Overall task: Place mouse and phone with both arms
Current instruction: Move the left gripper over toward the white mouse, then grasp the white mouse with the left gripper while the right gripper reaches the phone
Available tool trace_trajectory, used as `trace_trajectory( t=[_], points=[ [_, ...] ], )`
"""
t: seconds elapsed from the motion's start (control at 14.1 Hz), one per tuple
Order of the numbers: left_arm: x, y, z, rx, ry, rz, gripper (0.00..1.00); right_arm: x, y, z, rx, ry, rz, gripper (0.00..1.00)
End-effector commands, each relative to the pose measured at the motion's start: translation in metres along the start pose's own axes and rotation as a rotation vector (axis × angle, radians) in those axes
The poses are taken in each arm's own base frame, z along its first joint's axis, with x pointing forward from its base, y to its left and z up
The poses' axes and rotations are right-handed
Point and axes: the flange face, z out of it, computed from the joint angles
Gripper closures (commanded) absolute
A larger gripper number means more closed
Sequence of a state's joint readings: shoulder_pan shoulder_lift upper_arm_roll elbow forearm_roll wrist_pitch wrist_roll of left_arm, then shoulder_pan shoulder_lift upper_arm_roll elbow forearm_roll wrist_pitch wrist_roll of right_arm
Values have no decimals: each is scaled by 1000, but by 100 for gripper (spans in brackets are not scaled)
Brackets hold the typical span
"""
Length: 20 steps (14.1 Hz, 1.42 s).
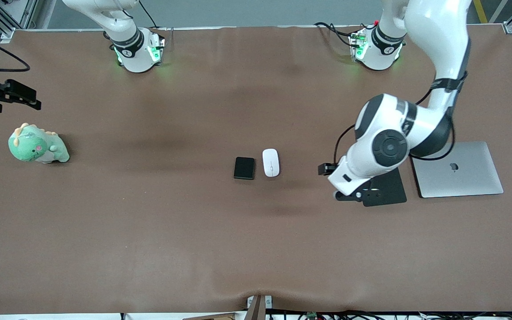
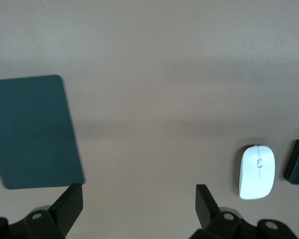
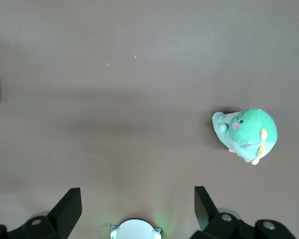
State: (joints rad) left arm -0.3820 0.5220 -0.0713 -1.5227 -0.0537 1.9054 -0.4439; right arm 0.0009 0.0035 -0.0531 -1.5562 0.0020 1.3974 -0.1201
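Front view: the glossy white oval mouse [image 1: 270,162] lies mid-table [image 1: 149,222], the black slab phone [image 1: 244,168] touching-close at its nine o'clock.

Left wrist view: the left gripper [image 2: 139,199], jaws wide, hangs over bare table beside the flat black pad [image 2: 32,132].

Right wrist view: the right gripper [image 3: 138,201], jaws wide, hovers near the green plush dinosaur [image 3: 246,133].

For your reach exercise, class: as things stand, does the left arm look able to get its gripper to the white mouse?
Probably yes. The left gripper hangs open over bare table beside the mouse pad, and nothing lies between it and the mouse. The phone sits beside the mouse, toward the right arm's end.
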Motion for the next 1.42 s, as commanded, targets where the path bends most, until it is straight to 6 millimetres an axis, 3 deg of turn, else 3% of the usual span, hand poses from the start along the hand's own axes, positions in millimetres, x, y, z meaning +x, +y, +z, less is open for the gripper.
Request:
trace_trajectory(
  t=[0.0,0.21,0.5,0.71,0.99,1.21,1.35],
  points=[
    [1,30,27,-18,17,-31,0,8,-4,3,11,-28,-12,0],
    [-4,68,71,-29,44,-27,0,24,-4,25,6,-67,-22,0],
    [-9,103,109,-60,104,18,0,33,-7,28,8,-44,-31,0],
    [-17,121,127,-65,112,35,0,47,-25,38,1,-30,-85,0],
    [-21,126,135,-58,104,12,0,71,-46,76,-2,-82,-121,0],
    [-38,152,143,-55,100,-25,0,78,-68,86,0,-92,-156,0],
    [-42,156,150,-47,97,-24,0,81,-82,87,-2,-84,-165,0]
  ],
)
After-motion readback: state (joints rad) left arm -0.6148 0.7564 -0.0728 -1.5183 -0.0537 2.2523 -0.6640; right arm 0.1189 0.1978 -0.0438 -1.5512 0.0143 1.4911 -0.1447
